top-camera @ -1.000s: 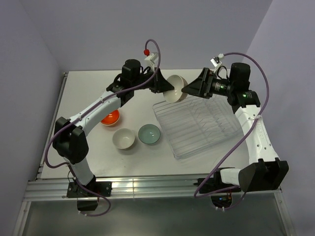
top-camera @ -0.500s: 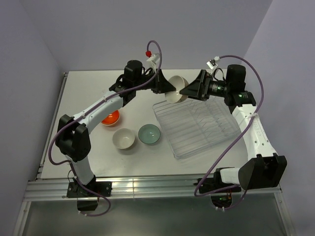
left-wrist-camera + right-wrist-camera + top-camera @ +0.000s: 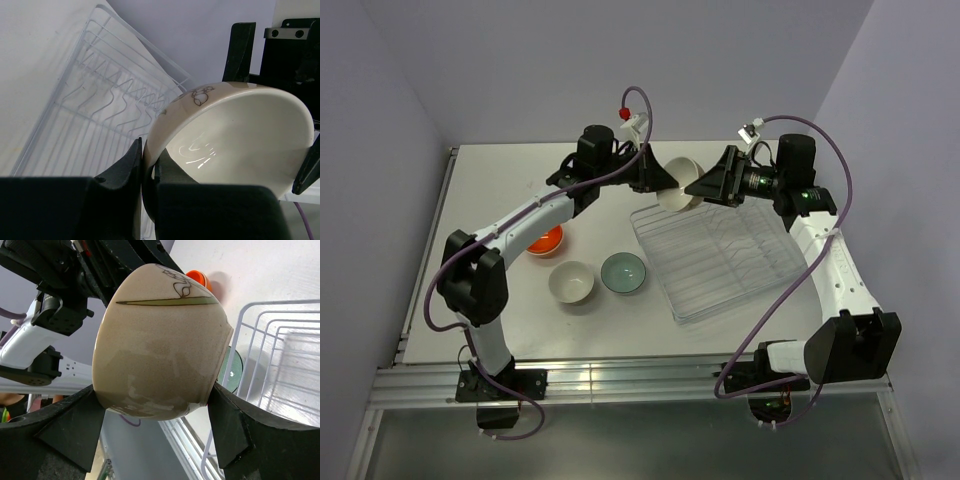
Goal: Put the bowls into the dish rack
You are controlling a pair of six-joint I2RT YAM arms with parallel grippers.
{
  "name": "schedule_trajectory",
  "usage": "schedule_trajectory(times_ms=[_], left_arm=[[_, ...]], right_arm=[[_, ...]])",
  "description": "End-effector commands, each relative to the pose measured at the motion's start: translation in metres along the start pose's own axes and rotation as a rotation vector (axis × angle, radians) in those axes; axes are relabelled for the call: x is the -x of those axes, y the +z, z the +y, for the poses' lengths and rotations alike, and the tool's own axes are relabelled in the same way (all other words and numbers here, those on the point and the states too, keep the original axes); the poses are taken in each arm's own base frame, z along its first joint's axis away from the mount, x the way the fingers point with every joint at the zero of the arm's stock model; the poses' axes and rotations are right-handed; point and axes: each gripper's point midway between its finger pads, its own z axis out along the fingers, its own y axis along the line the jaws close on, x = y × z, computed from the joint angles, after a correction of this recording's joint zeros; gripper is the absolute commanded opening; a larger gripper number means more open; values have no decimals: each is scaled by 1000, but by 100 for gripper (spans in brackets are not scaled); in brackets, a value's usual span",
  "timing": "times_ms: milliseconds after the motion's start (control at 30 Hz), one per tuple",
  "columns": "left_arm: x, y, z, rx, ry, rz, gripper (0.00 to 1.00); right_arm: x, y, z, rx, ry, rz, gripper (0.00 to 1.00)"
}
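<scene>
Nothing in the dish rack (image 3: 720,262) yet: patterned bowl (image 3: 677,184) hangs above its far corner, left gripper (image 3: 663,179) clamped on the rim, right gripper (image 3: 697,186) straddling it, can't tell if it grips. Orange bowl (image 3: 544,240), white bowl (image 3: 571,282), green bowl (image 3: 622,272) on the table (image 3: 500,180) — all four left to load.

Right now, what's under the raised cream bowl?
The dish rack's far-left corner lies below the cream bowl. The spot directly beneath it is covered by the bowl itself in every view.
</scene>
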Motion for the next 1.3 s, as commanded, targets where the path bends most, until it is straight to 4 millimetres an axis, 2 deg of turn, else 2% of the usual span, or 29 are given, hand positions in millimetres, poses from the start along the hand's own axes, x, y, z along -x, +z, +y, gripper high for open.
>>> schedule_trajectory(times_ms=[0, 33, 67, 167, 267, 367, 800, 1133, 1267], left_arm=[[27, -1, -52, -159, 50, -67, 0], [26, 0, -51, -155, 49, -67, 0], [25, 1, -48, -148, 44, -63, 1], [24, 3, -46, -147, 39, -59, 8], [23, 5, -44, -148, 32, -52, 30], [21, 6, -41, -143, 32, -46, 39], [14, 11, -27, -104, 30, -24, 61], [10, 15, -18, -74, 20, -17, 67], [8, 14, -16, -66, 13, -9, 73]], right_arm=[[2, 4, 2, 25, -40, 4, 28], [2, 4, 3, 28, -45, 5, 9], [2, 4, 3, 27, -49, 4, 0], [2, 3, 3, 28, -57, 11, 0], [4, 2, 4, 22, -76, -3, 0], [5, 2, 5, 23, -90, -11, 0], [8, 3, 0, 10, -84, -20, 0], [12, -1, -3, -8, -90, -33, 0], [15, -1, -6, -15, -83, -43, 0]])
